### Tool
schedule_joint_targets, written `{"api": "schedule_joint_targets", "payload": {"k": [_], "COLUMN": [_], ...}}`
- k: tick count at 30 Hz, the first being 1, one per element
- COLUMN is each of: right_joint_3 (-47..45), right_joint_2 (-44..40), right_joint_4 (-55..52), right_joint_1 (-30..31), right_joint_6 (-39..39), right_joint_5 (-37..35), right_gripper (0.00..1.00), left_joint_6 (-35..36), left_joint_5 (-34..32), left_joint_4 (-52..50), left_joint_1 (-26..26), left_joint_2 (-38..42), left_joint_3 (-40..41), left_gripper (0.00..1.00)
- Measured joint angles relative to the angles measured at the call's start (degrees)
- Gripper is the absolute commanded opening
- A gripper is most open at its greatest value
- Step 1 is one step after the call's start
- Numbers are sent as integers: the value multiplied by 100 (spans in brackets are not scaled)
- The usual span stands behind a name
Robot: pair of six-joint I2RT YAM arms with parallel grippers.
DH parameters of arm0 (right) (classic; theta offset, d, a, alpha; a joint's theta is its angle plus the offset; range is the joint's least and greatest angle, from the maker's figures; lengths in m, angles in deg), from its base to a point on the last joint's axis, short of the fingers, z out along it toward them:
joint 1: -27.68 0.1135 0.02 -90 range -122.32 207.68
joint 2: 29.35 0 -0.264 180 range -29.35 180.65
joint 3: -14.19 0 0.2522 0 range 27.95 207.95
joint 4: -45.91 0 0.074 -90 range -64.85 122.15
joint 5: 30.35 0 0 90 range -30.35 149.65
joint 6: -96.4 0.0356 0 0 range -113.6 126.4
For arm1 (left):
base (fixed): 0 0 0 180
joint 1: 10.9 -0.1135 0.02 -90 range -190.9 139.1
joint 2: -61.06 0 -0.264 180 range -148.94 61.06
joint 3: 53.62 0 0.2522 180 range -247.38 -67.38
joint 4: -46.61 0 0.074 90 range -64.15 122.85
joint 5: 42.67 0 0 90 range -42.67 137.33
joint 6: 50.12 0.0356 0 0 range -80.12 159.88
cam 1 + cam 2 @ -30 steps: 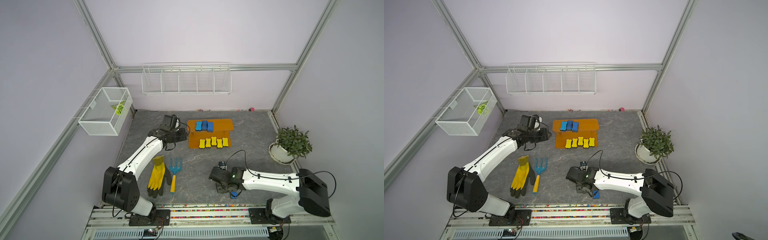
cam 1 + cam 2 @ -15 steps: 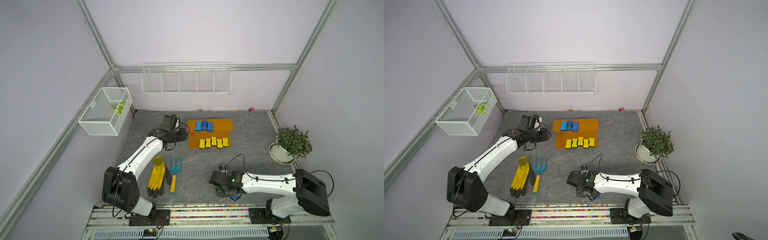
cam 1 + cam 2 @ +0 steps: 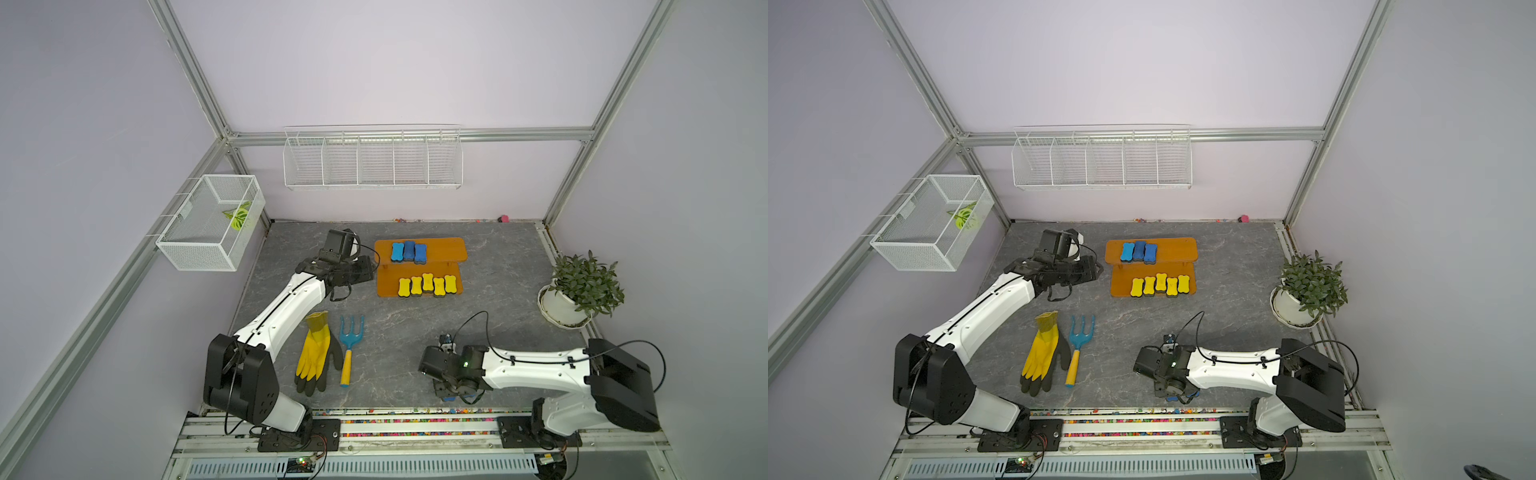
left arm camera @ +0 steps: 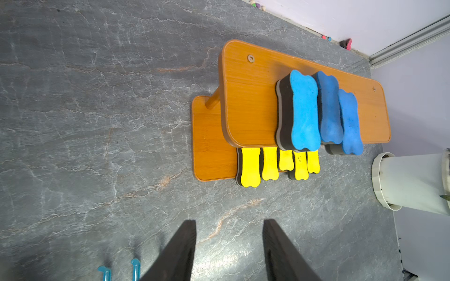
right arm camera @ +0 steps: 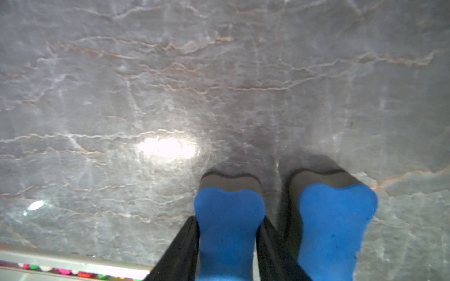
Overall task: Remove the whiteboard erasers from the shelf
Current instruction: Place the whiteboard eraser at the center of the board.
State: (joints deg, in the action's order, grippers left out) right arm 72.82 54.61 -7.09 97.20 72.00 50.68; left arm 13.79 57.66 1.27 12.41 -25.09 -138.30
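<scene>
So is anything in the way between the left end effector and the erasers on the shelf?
No, nothing visible. Only bare table lies between the open left end effector and the shelf holding the erasers.

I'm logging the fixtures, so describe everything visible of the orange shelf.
The shelf is orange-brown and wood-look: two flat rounded-corner boards, stepped, the upper one behind and the lower in front, joined by slanted pegs, with screw heads on top. It stands on the grey table. Three blue erasers sit side by side on the upper board, five yellow erasers in a row on the lower. Nothing else touches it.
</scene>
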Motion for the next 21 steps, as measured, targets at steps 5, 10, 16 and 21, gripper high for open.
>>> {"api": "schedule_joint_targets", "payload": {"k": [5,10,16,21], "right_joint_3": [208,815,1742,2592], "right_joint_2": [0,0,0,11], "right_joint_4": [-243,-793,-1187,-1119], "right_joint_1": [0,-2,-566,-1580], "right_joint_6": [-11,-72,-634,-1440], "right_joint_5": [-66,-339,-529,-560], "right_gripper": [49,51,51,51], "left_joint_6": [0,0,-24,-46], "left_joint_5": [0,2,50,236], "left_joint_4": [0,0,-4,-46], "left_joint_1": [2,2,52,87], "left_joint_2": [7,7,7,-61], "left_joint_3": [0,0,-2,-155], "left_gripper": [52,51,49,44]}}
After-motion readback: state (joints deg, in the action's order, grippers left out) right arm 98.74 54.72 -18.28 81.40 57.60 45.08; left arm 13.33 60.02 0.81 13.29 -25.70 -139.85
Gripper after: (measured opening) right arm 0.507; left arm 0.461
